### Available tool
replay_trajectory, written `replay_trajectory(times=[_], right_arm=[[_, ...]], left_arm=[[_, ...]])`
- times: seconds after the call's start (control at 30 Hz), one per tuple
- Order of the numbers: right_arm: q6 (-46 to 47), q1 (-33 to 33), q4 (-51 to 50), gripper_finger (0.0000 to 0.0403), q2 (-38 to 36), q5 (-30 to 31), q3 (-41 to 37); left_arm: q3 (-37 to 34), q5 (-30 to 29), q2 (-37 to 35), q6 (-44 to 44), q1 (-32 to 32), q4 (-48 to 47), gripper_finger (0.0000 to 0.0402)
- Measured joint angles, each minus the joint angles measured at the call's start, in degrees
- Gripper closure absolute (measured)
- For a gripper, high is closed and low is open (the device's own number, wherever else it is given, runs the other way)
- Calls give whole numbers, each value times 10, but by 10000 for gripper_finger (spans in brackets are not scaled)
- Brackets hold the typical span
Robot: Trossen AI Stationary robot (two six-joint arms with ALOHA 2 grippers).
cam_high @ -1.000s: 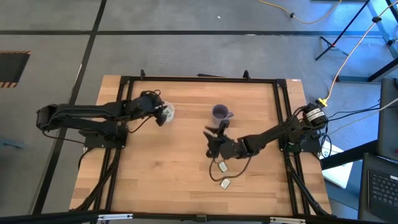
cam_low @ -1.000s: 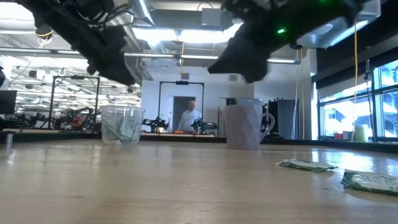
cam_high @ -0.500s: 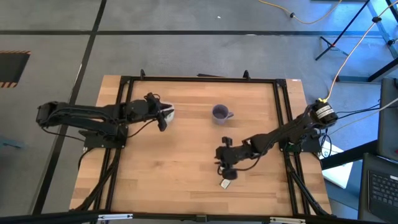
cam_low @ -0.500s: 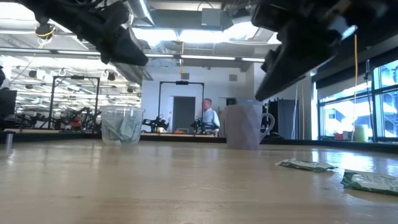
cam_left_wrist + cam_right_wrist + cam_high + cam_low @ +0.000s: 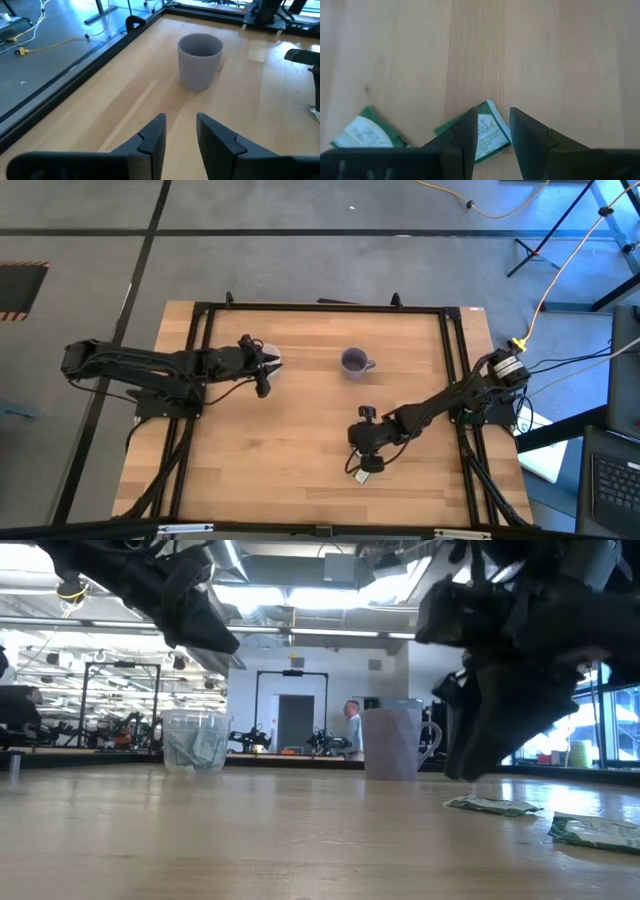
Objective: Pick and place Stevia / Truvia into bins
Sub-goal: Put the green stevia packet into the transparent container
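Two green-and-white Stevia packets (image 5: 489,131) (image 5: 362,132) lie flat on the wooden table; the low view shows them at the right (image 5: 490,805) (image 5: 595,830). My right gripper (image 5: 493,122) hangs open above one of them, pointing steeply down, fingers clear of it (image 5: 361,452). The purple-grey mug (image 5: 354,362) stands at the table's far middle. The clear cup (image 5: 195,740), with packets inside, stands to its left (image 5: 271,360). My left gripper (image 5: 262,376) is open and holds nothing, raised beside the clear cup and facing the mug (image 5: 200,60).
A black metal frame (image 5: 320,308) runs around the table's edges. Bare wood lies between the two cups and the packets and along the near edge. Beyond the table the low view shows a workshop with a person (image 5: 352,725) far off.
My right gripper has gone from beside the mug toward the table's near edge, sunk, and tipped steeply down over the packets, staying open. My left gripper has swung a little toward the near edge beside the clear cup. Cups and packets have kept still.
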Motion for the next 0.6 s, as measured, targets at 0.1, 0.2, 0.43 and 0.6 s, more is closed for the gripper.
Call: replay_trajectory(times=[0.1, 0.2, 0.43, 0.6], right_arm=[[1, 0, 5, 287, 11, 0, 0], [1, 0, 5, 287, 22, 0, 0], [-1, 0, 8, 301, 49, 6, 3], [-4, 0, 8, 341, 56, 6, 3]], left_arm=[[0, 0, 10, 0, 0, 0, 298], [0, -4, 15, 0, 0, 0, 296], [0, -7, 15, 0, 0, 0, 295], [0, -7, 15, 0, 0, -1, 296]])
